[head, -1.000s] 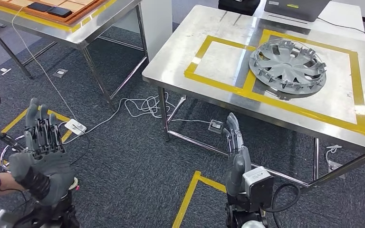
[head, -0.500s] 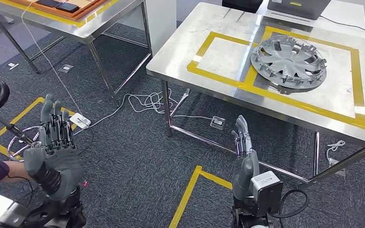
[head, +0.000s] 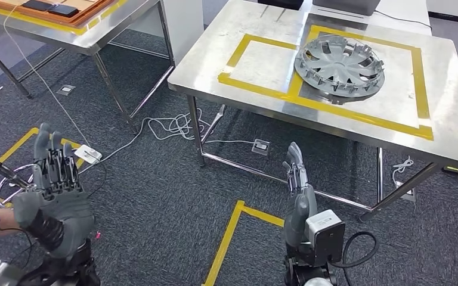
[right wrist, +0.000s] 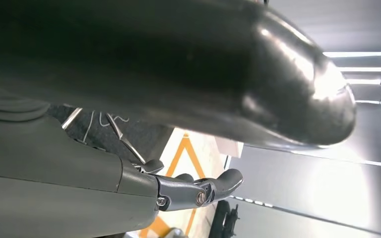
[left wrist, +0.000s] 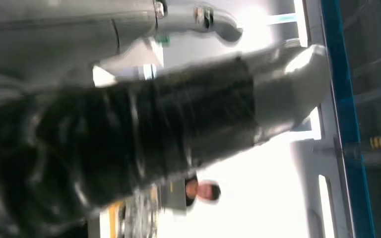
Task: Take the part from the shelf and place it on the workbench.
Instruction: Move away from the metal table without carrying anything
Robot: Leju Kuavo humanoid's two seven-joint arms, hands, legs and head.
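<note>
Head view: part (head: 340,60) sits on bench (head: 453,134), left robot hand (head: 53,190) and right robot hand (head: 298,193) empty, fingers extended; placing looks done.

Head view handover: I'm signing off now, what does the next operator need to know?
Left robot hand: raised, fingers apart, holding nothing.
Right robot hand: low by the robot's side, fingers straight, holding nothing.
Part: the grey wheel cover lies flat on the steel workbench, across the yellow tape line between the two marked boxes.
Done: part is on the bench.
Left: nothing obvious; no shelf in sight.
</note>
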